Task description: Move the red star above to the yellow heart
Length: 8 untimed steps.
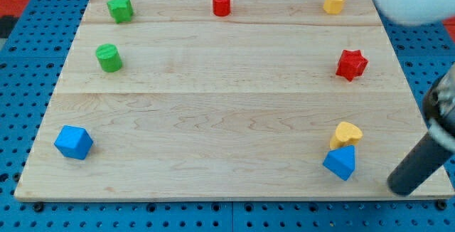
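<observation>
**Camera view: red star at the view's right, well above the yellow heart**

Smooth pale wooden board point(227, 118) with visible grain carries matte, chunky blocks. Red star point(351, 64) sits near the right edge; yellow heart point(346, 133) lies lower right, touching a blue triangular block point(340, 163). My tip point(402, 186), a plain dark rod end with no pincer to open or close, rests right of that blue block, touching nothing.

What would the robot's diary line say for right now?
tip: bottom right, right of blue block | red star block: untouched, right side | yellow heart block: below star, touching blue block | status: not yet pushing
</observation>
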Each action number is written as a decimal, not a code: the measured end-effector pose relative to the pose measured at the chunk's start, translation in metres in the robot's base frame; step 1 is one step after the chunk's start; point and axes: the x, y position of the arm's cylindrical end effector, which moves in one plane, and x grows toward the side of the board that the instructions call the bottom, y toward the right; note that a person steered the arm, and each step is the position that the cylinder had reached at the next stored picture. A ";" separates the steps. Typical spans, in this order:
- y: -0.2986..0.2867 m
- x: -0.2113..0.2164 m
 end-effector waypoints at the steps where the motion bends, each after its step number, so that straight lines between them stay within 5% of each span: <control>1: -0.045 0.001; 3: -0.026 -0.059; 4: 0.027 -0.041; 5: 0.105 -0.104; 6: 0.105 -0.223; 7: 0.058 -0.265; 8: 0.007 -0.221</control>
